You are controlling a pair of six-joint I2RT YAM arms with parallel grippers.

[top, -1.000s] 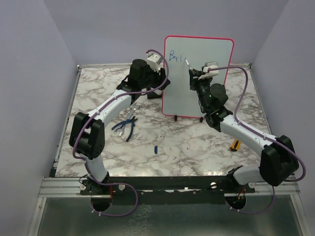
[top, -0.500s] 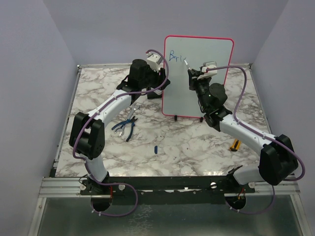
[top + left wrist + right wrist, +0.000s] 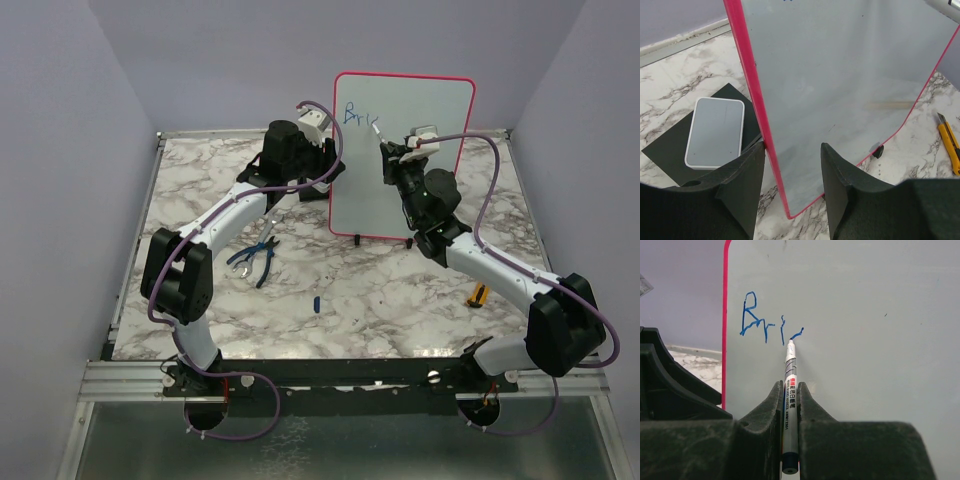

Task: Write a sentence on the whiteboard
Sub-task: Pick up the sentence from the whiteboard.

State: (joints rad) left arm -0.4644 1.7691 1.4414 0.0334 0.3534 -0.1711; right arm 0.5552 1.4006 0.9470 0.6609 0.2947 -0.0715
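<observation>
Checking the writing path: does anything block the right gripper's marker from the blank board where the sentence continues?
Nothing visible. The marker in the right gripper touches the whiteboard beside the blue letters; rightward the surface is bare. The left gripper straddles the left edge, lower down.

Whiteboard (image 3: pixel 840 75) top cut off — blue bit (image 3: pixel 315 303) unidentifiable.
</observation>
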